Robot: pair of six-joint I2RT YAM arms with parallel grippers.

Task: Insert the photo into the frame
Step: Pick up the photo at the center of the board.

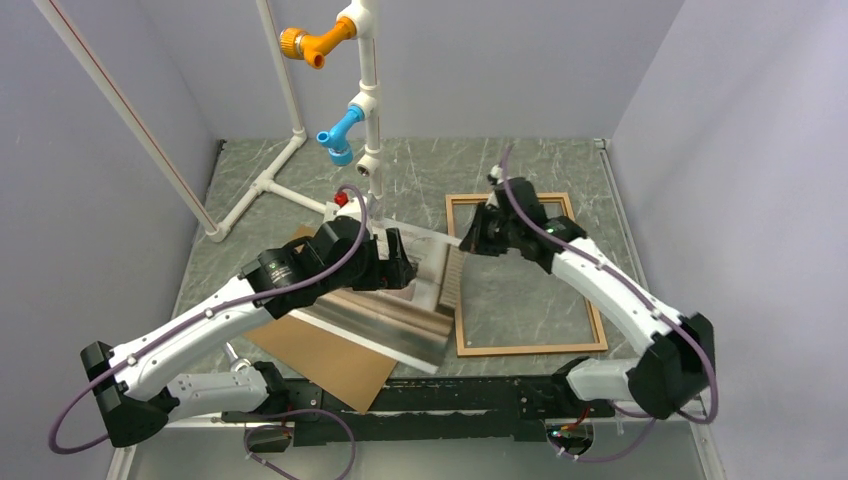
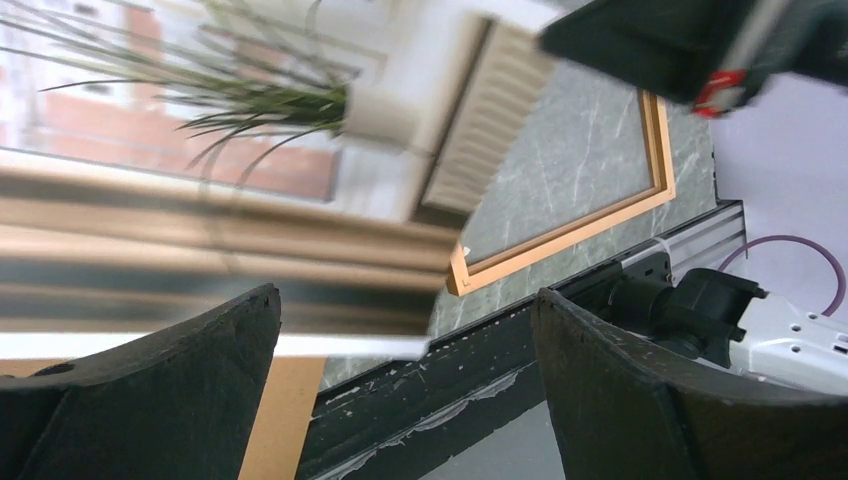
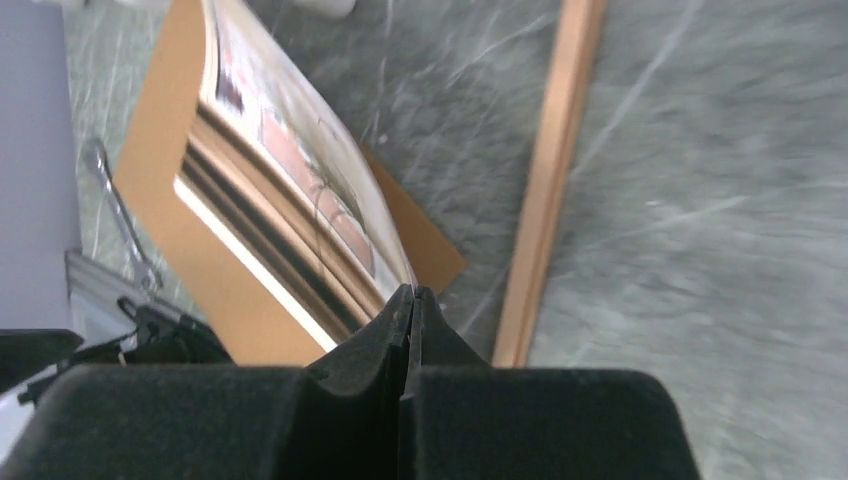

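The photo [image 1: 400,310], a glossy print of a spiky plant by a window, is tilted, with its right edge lifted. My right gripper [image 1: 468,240] is shut on that edge; in the right wrist view its fingertips [image 3: 410,292] pinch the thin sheet [image 3: 300,170]. The frame [image 1: 530,348], thin light wood, lies flat on the table to the right, and its left rail [image 3: 550,180] runs beside the grip. My left gripper [image 1: 400,268] hovers over the photo's far part, open, with nothing between its fingers [image 2: 405,300]. Below it are the photo [image 2: 200,150] and a corner of the frame [image 2: 560,240].
A brown hardboard sheet [image 1: 320,360] lies under the photo's left part. A white pipe stand with orange and blue fittings [image 1: 360,100] rises at the back centre. A black rail [image 1: 450,400] runs along the near table edge. Walls close in left and right.
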